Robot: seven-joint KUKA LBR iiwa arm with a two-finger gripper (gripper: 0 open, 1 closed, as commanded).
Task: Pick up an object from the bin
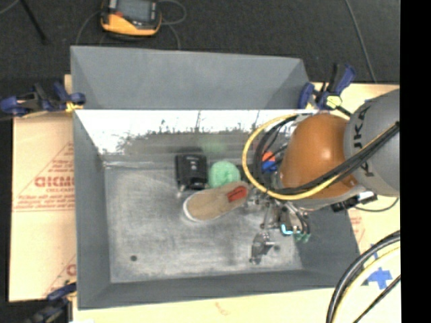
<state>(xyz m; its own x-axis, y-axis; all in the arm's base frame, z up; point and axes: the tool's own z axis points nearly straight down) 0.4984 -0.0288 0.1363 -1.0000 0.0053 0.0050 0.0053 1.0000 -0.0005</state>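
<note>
Starting at the left, we see an orange-and-black device (pixel 131 13) on the dark floor beyond the bin's far wall, well apart from everything else. The grey bin (pixel 188 79) has a scuffed floor, and near its front left corner we make out a small dark speck (pixel 133 258).

Toward the middle, close to the back wall, sits a black box (pixel 191 170). Just in front of it and a little to its right lies a tan sole (pixel 210 205), flat on the floor and angled, with its rounded end toward the front left. Whether it touches the box's lower corner we cannot tell. A green ball (pixel 223 174) sits just beside the box on its right, behind the sole. A red piece (pixel 237 194) rests at the sole's right end.

Further right, the end effector (pixel 259 247) hangs low over bare floor in the bin's front right part. The sole is the thing nearest to it, and the two are apart. We cannot tell whether the end effector is released or clenched.

Behind it and to the right we see the arm (pixel 377 147), with its orange cover (pixel 313 155) and a yellow cable (pixel 250 155) looped round it, reaching in over the bin's right wall.
</note>
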